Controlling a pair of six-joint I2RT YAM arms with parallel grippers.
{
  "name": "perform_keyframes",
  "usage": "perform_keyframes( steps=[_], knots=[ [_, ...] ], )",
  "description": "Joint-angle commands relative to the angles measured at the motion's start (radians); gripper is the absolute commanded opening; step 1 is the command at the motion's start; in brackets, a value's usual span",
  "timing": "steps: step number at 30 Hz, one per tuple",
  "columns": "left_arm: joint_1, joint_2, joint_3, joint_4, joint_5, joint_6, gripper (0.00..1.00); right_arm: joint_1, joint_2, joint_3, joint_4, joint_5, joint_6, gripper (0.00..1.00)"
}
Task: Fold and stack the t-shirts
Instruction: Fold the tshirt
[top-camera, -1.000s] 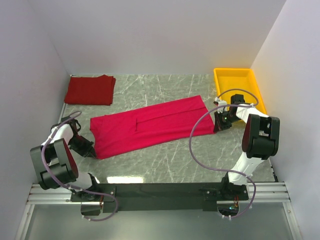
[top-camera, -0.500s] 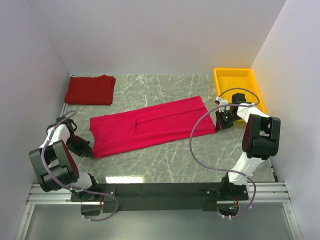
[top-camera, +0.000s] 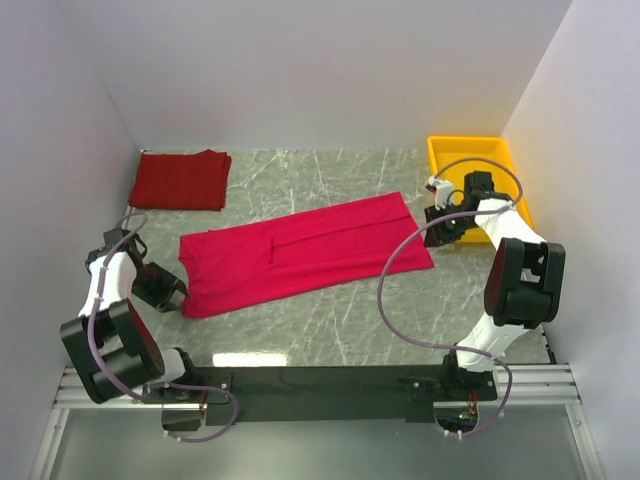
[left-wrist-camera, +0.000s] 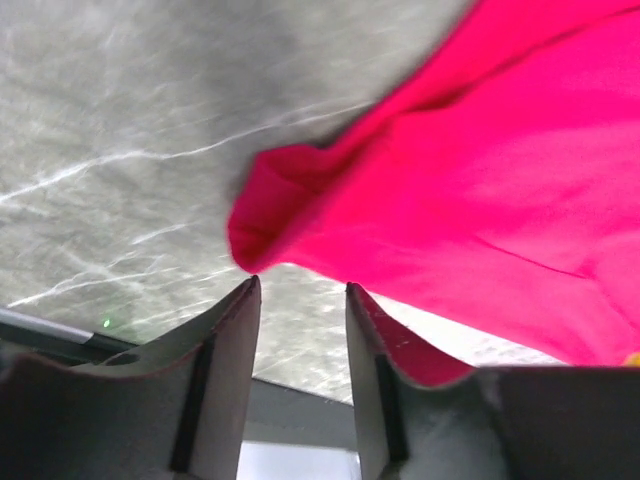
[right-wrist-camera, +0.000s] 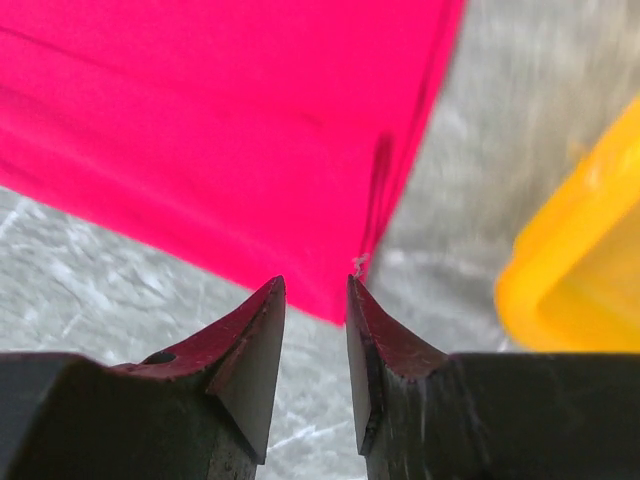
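Note:
The bright crimson t-shirt (top-camera: 300, 252) lies flat on the marble table (top-camera: 350, 320), folded into a long strip running from near left to far right. A darker red t-shirt (top-camera: 180, 180) sits folded at the back left. My left gripper (top-camera: 175, 291) is at the strip's near-left corner; in the left wrist view that gripper (left-wrist-camera: 300, 290) is open, with the cloth corner (left-wrist-camera: 280, 215) just past its tips. My right gripper (top-camera: 434, 233) is at the strip's right end. In its own view the right gripper (right-wrist-camera: 315, 285) is open, and the crimson hem (right-wrist-camera: 385, 200) lies just beyond the tips.
A yellow plastic tray (top-camera: 478, 170) stands at the back right, close behind the right gripper, and shows as the yellow tray edge (right-wrist-camera: 580, 270) in the right wrist view. White walls close in the table on the left, back and right.
Both grippers have gone from shut to open and let go of the crimson shirt's ends. The right wrist has drawn back toward the tray; the left arm has shifted slightly left.

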Motion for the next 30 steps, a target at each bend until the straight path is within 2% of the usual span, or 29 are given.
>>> perform_keyframes(
  steps=[1,5,11,16,30],
  knots=[
    [0.004,-0.067,0.07,-0.008,0.039,0.024,0.45,0.053,0.026,0.089,-0.007,-0.025,-0.029,0.39],
    [0.006,-0.137,0.11,0.011,0.047,0.05,0.51,0.101,0.092,0.152,0.001,0.026,-0.053,0.4],
    [0.006,-0.219,0.154,0.063,-0.015,0.037,0.55,0.121,0.197,0.251,-0.041,0.07,-0.145,0.42],
    [0.006,-0.227,0.154,0.08,-0.003,0.026,0.56,0.137,0.258,0.301,-0.079,0.087,-0.235,0.42],
    [0.004,-0.233,0.121,0.084,-0.001,0.035,0.56,0.144,0.316,0.328,-0.127,0.124,-0.242,0.42]
  ],
)
